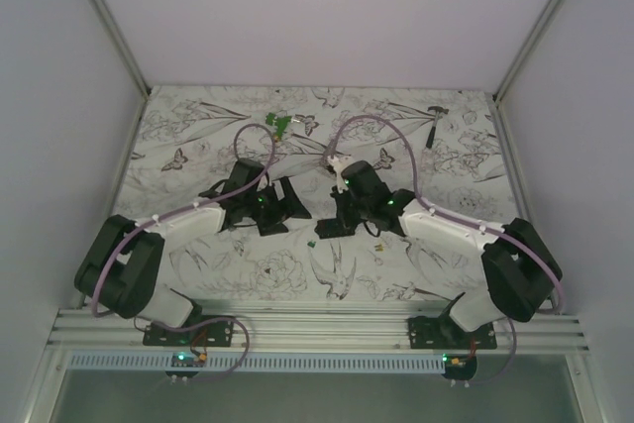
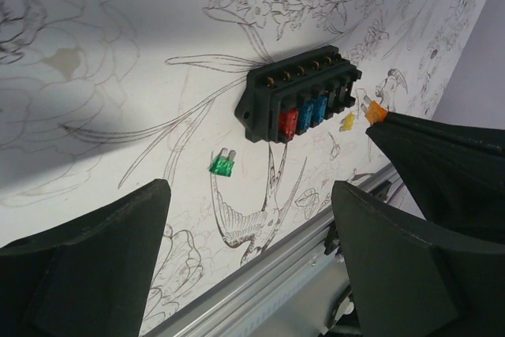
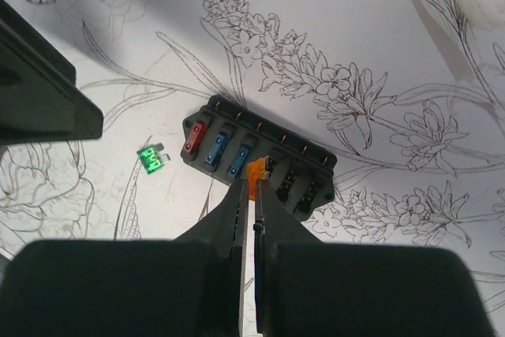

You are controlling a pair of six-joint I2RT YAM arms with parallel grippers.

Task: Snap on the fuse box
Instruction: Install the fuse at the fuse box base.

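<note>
1. The fuse box [image 3: 259, 155] lies flat just ahead of the right gripper [image 3: 253, 195]; a red and two blue fuses are seated, the other slots empty.
2. That claw is clenched on an orange fuse [image 3: 254, 170], at the next slot and apparently not yet pressed home.
3. A green fuse [image 3: 152, 160] lies loose to the claw's left; the left gripper [image 2: 251, 195] hangs released.

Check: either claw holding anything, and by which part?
Right claw pinches an orange fuse by its near end, at the fuse box. Left claw open, empty.

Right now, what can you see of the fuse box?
The fuse box is a black plastic block lying flat on the flower-print table: six slots, brassy contacts along one side. A red fuse and two blue fuses fill one end; three slots look empty. The right claw holds an orange fuse at the fourth slot.
</note>
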